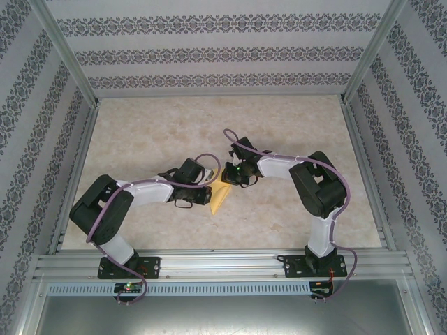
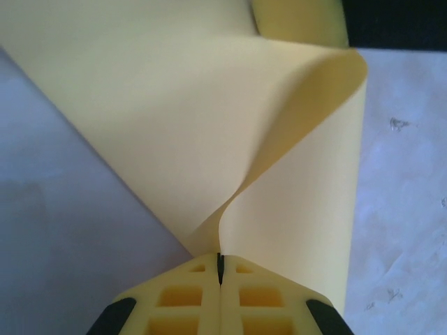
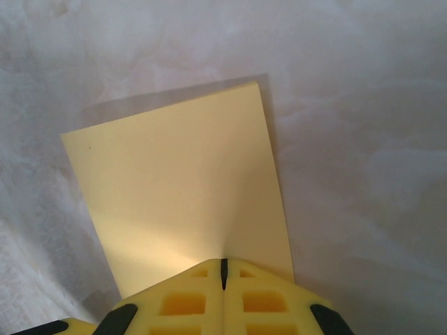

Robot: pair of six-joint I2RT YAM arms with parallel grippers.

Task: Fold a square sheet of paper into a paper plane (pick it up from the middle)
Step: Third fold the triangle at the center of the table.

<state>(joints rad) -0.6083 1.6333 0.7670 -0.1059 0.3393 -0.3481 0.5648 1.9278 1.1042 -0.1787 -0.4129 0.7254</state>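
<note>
Here, the left gripper [image 2: 220, 262] and right gripper [image 3: 223, 265], jaws fully closed, are each pinching the square sheet of paper [image 2: 174, 125] over the middle of the table [image 1: 293, 216], bending it into what looks like an early fold; next, edges need aligning before creasing.

The square sheet of paper [image 2: 174, 125] is thin, smooth and matt, and it curls softly without a hard crease. The left gripper [image 2: 220, 262] and right gripper [image 3: 223, 265] have yellow fingers of matt moulded plastic with recessed pockets and duller black pieces at the edges. The table [image 1: 279, 209] has a pale, marbled, faintly mottled top with little sheen. The rails [image 1: 223, 265] at its near edge are bare brushed metal. The walls [image 1: 223, 56] look like matt printed wallpaper. The cables [image 1: 150, 183] have smooth purple sleeves.
</note>
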